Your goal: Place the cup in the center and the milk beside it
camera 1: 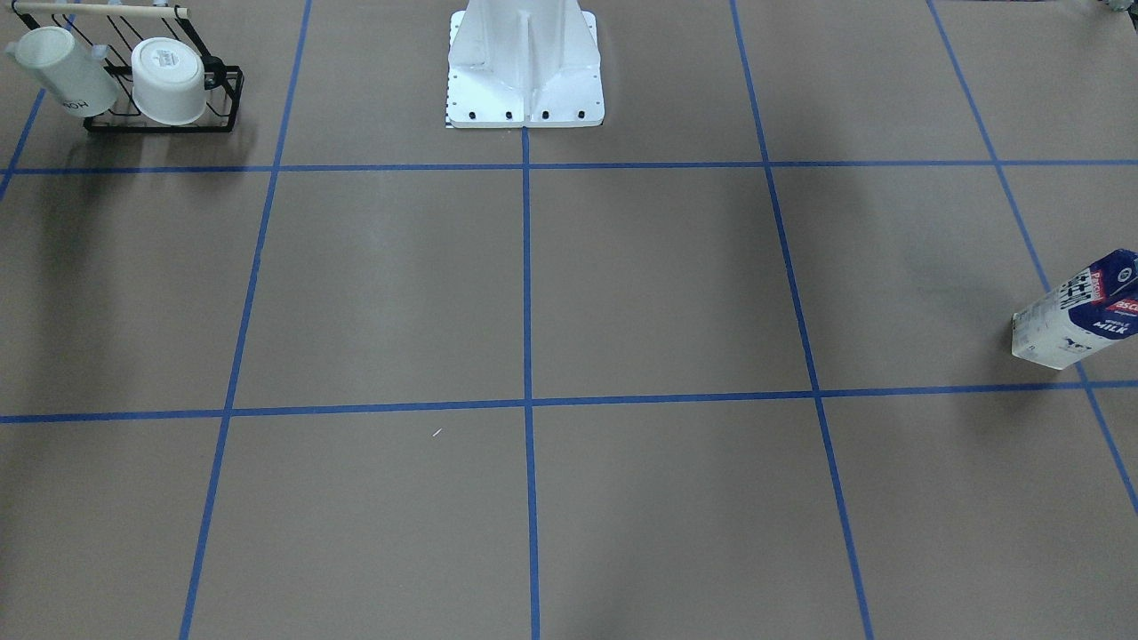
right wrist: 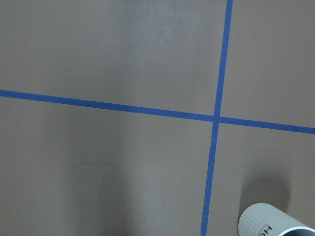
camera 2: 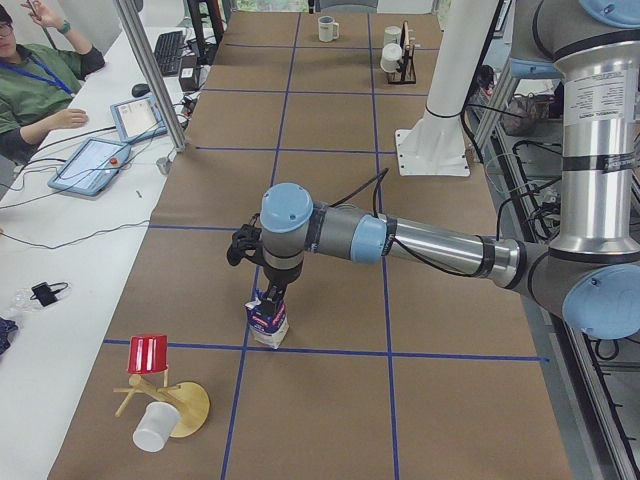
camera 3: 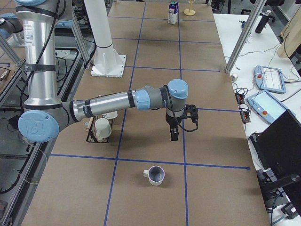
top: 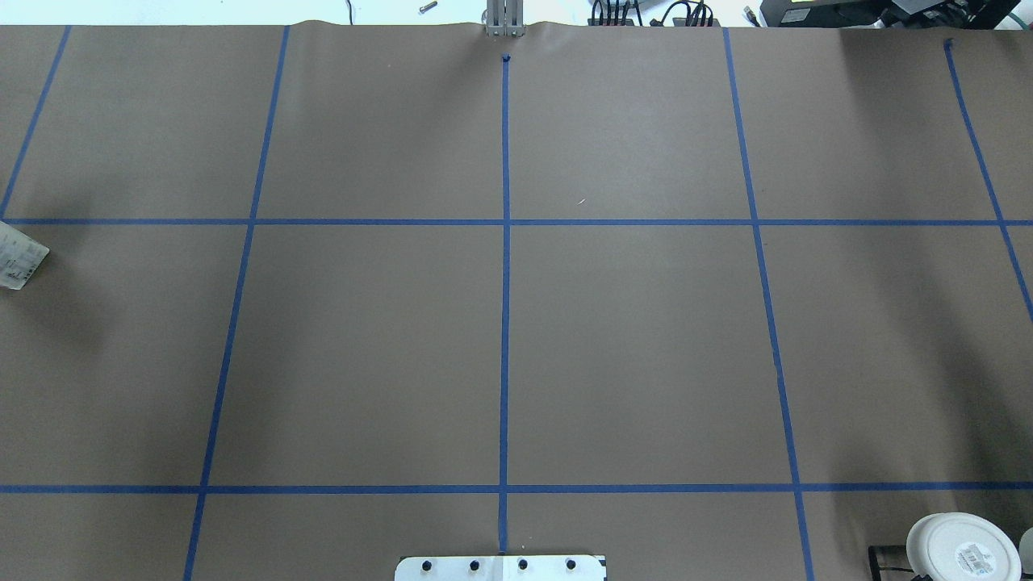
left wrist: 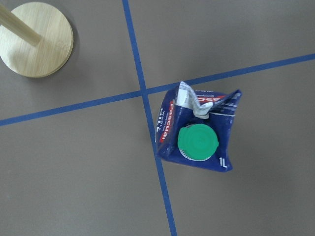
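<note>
The milk carton [camera 2: 268,322] stands upright at the table's left end; it also shows in the front-facing view [camera 1: 1080,311] and, with its green cap, in the left wrist view [left wrist: 198,142]. My left gripper [camera 2: 272,296] hangs right over its top; I cannot tell if it is open or shut. The cup [camera 3: 154,175], a white mug, stands alone at the table's right end, and its rim shows in the right wrist view [right wrist: 273,223]. My right gripper [camera 3: 174,136] hangs above the table a little way from it; I cannot tell its state.
A black wire rack [camera 1: 222,98] holds two more white mugs [camera 1: 169,80] near the robot base [camera 1: 524,80]. A wooden stand [camera 2: 180,405] with a red cup [camera 2: 148,354] and a white cup [camera 2: 152,428] sits beside the carton. An operator [camera 2: 30,85] sits at the side desk.
</note>
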Controlling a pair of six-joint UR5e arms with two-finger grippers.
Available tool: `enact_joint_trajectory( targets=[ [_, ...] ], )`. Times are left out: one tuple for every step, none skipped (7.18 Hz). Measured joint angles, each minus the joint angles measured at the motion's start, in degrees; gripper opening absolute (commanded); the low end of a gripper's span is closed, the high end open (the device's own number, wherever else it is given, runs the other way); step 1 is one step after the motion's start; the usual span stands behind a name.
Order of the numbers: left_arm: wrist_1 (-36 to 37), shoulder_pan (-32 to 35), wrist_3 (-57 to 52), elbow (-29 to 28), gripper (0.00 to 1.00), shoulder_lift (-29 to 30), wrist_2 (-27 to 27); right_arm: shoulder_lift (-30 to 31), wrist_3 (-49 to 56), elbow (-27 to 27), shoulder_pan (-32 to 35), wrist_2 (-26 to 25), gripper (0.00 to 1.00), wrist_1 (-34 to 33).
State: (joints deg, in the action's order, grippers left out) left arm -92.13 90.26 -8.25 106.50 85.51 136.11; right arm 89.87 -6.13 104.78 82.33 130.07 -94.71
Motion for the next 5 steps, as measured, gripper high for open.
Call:
enact_joint_trajectory(
  targets=[
    [-4.00, 0.00, 0.13, -0.19, 0.99, 0.20, -0.01, -0.56, -0.21, -0.26, 0.01, -0.04, 1.00, -0.01],
    [-9.03, 0.00, 0.18, -0.66, 0.99, 0.48, -0.01, -0.97, -0.34, -0.33, 0.15, -0.11, 1.00, 0.05],
    [-13.80, 0.00, 0.30, -1.52, 0.99, 1.33, 0.02, -0.68, -0.20, -0.11, 0.42, -0.19, 1.00, 0.82],
    [-16.59, 0.00, 0.48, -2.28, 0.99, 2.45, 0.17, 0.91, 0.15, -0.25, 0.73, -0.25, 1.00, 3.68],
    [-17.82, 0.00, 0.53, -2.63, 0.99, 2.95, 0.29, 3.90, 0.13, -0.83, 0.89, -0.32, 1.00, 8.89]
  ],
)
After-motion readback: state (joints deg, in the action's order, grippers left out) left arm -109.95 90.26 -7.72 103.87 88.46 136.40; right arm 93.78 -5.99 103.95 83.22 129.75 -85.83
